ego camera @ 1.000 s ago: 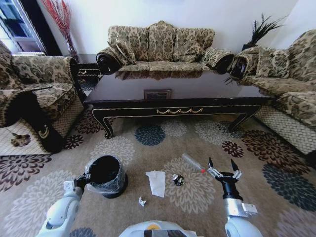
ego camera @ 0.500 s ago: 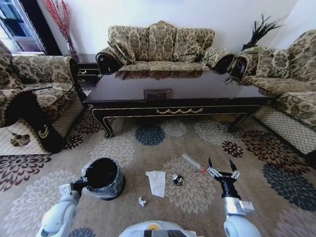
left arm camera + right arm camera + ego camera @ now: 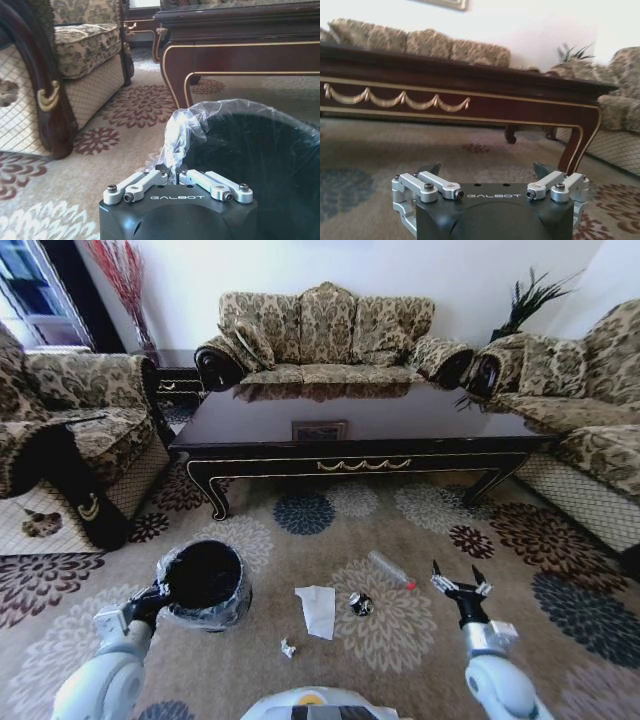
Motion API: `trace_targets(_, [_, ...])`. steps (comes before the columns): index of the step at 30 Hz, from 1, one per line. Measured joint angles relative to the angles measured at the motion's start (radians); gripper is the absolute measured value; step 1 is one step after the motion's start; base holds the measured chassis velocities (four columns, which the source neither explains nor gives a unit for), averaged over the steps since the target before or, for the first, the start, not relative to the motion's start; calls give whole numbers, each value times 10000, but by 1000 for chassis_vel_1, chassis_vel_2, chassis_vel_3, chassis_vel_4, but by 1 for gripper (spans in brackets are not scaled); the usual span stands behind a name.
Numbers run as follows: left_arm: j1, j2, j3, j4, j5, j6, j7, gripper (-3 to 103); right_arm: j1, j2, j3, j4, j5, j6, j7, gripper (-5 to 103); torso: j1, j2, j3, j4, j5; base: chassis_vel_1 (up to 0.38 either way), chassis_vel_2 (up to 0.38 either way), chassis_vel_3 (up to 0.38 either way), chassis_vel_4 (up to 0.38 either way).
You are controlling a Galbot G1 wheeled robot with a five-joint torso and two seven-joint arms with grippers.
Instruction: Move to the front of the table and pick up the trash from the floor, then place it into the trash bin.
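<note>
The trash lay on the carpet (image 3: 560,550) in front of the table (image 3: 350,445): a white napkin (image 3: 318,608), a clear bottle (image 3: 390,569) with a red cap, a crushed dark can (image 3: 361,604) between them, and a silvery scrap (image 3: 288,648) nearest the robot. The bin (image 3: 204,585) stood off to the napkin's left, its bag (image 3: 181,129) folded over the rim. The left gripper (image 3: 176,175), marked GALBOT, was pinched tight on that bag at the rim. The right gripper (image 3: 459,583), same GALBOT lettering, hung spread wide just beside the bottle's cap.
</note>
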Motion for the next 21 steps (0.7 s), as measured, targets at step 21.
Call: trace_targets(21, [1483,-1508,-349,-1621,365,187,64,5,4964,-1533,-3687,-6000,-168,213,-5230,100,0,0,0,-3,-3,0,0,0,0])
